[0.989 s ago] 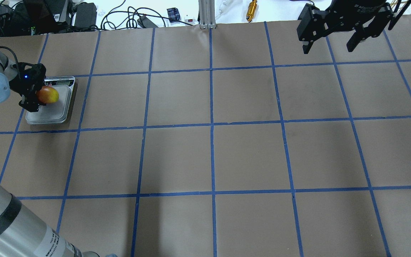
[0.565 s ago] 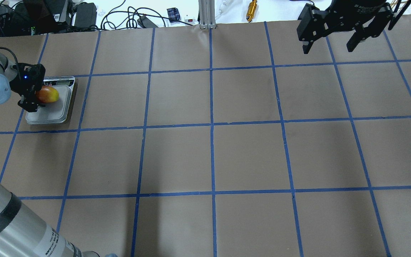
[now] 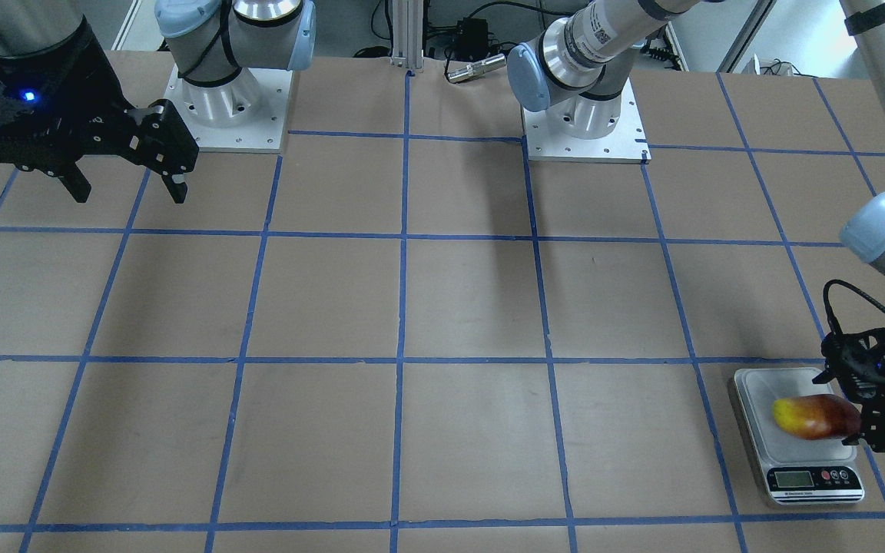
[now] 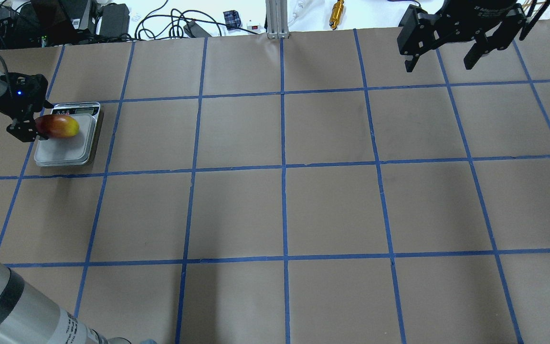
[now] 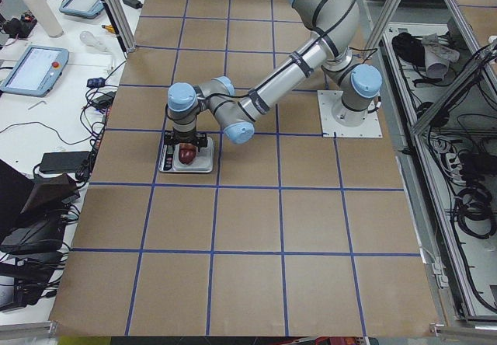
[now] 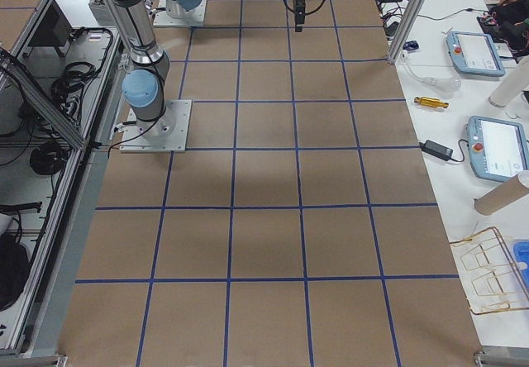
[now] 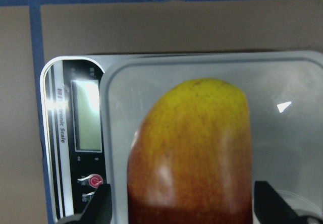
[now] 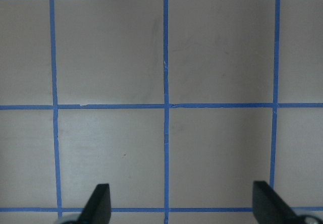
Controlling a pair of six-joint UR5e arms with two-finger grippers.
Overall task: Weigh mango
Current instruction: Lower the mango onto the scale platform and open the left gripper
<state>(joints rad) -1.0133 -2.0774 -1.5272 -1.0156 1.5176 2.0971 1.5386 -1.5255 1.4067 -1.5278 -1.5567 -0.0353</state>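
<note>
A: Overhead cam, where's it mounted?
B: Behind the robot, high up, facing fwd and down; takes in most of the table [image 4: 332, 205]. Front cam sits opposite, steep tilt, bases at top. Both catch the scale [image 4: 65, 152]: far left overhead, lower right from the front.
A: Side cams?
B: One per table end, high, far back, looking lengthwise. Wrist cams look down, v. close: left filled by mango [image 7: 192, 153] and scale, right sees only blue tape grid [image 8: 165, 57].

Smooth glossy mango [image 3: 815, 415] lies on shiny scale [image 3: 756, 390].
</note>
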